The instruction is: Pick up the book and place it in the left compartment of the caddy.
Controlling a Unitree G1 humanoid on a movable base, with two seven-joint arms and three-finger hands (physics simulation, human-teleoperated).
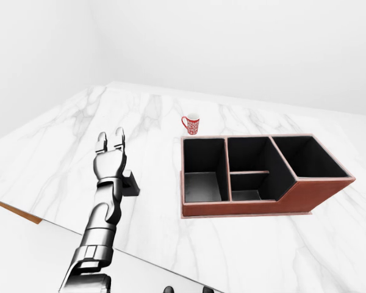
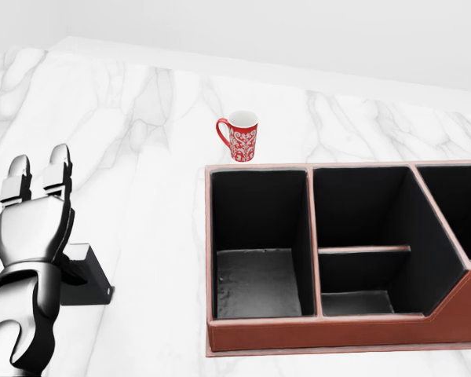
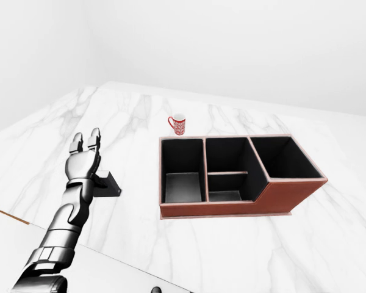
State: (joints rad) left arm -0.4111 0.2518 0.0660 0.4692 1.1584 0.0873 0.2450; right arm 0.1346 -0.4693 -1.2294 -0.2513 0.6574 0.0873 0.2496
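The book (image 2: 88, 276) is a small dark slab standing upright on the white marble table (image 2: 141, 157), to the left of the caddy. My left hand (image 2: 38, 174) reaches over it with its fingers straight and open, and the wrist covers the book's left part. I cannot tell whether the hand touches the book. The caddy (image 2: 322, 326) is a brown box with black compartments. Its left compartment (image 2: 259, 236) is empty. My right hand's fingertips just show at the bottom edge of the eye views.
A red and white patterned mug (image 2: 241, 136) stands just above the caddy's upper left corner in the head view. The table's near edge (image 1: 24, 215) runs diagonally across the lower left of the left-eye view. White walls lie beyond the table.
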